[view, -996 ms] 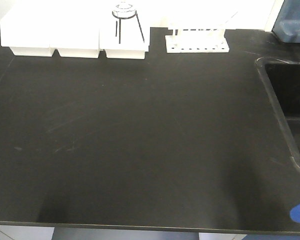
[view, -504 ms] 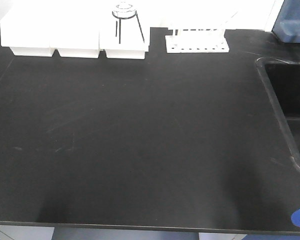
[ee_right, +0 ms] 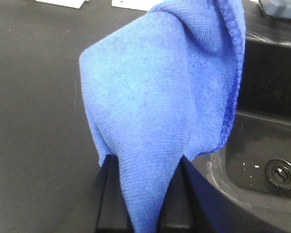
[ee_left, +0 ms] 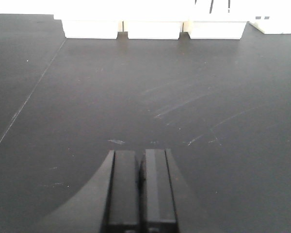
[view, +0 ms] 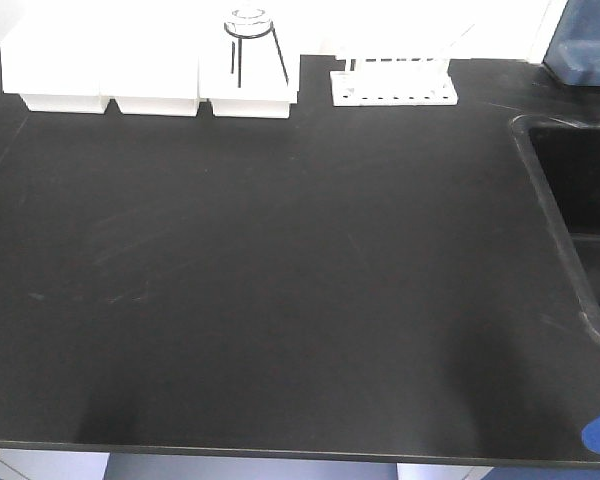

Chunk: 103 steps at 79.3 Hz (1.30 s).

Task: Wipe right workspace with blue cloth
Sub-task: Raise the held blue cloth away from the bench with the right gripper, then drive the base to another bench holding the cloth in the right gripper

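Where the black benchtop (view: 280, 280) spreads leftward from the sink basin (view: 580, 190), the right arm reaches in at the basin's near-left corner. The blue cloth (ee_right: 165, 97) drapes there just beside the basin rim, a bright, nubby sheet folded over itself, with its darker stitched hem on the basin side. The right gripper (ee_right: 144, 194) clamps the cloth's narrow end between its fingers. Well left of the basin, the left gripper (ee_left: 140, 167) sits low over the benchtop, jaws pressed together.
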Motion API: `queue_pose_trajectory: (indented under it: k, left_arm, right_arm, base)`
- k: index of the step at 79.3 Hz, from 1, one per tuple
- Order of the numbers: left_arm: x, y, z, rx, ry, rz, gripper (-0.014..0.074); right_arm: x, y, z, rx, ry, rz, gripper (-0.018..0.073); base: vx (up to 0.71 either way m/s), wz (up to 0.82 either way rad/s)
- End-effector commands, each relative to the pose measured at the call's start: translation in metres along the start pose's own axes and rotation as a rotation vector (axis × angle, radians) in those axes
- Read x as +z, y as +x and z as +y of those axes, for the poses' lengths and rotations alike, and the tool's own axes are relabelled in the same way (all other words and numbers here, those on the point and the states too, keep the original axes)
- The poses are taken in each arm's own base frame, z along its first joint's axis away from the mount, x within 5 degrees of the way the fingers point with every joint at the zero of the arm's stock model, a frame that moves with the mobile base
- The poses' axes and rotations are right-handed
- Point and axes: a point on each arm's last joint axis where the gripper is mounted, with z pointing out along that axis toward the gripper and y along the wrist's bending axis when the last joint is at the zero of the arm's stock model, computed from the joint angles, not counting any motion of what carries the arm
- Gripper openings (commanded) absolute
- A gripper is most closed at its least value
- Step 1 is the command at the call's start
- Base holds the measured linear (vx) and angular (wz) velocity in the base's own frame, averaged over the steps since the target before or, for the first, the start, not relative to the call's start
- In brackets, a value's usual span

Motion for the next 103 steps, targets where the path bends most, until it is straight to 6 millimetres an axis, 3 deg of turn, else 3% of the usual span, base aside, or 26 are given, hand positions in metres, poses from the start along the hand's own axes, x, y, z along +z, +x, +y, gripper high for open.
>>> queue_pose_trajectory:
  k: [1,66,103]
  left_arm:
    - [-0.0042,-0.0159,-0.0018,-0.001,0.019,-0.119,-0.0006]
    - [-0.0042,-0.0159,-0.0018,-0.001,0.019,-0.119,-0.0006]
    - [-0.0042,-0.0159,-0.0018,-0.001,0.019,-0.119,-0.0006]
  right_arm:
    - [-0.0043,-0.0126,-0.0014,0.001,0.013,-0.086,-0.0003]
    - [-0.0043,-0.0126,-0.0014,0.001,0.013,-0.086,-0.0003]
    - [-0.0043,-0.0126,-0.0014,0.001,0.013,-0.086,-0.0003]
  base:
    - [-0.01,0.0]
    - [-0.14,-0.08]
    - [-0.26,-0.32]
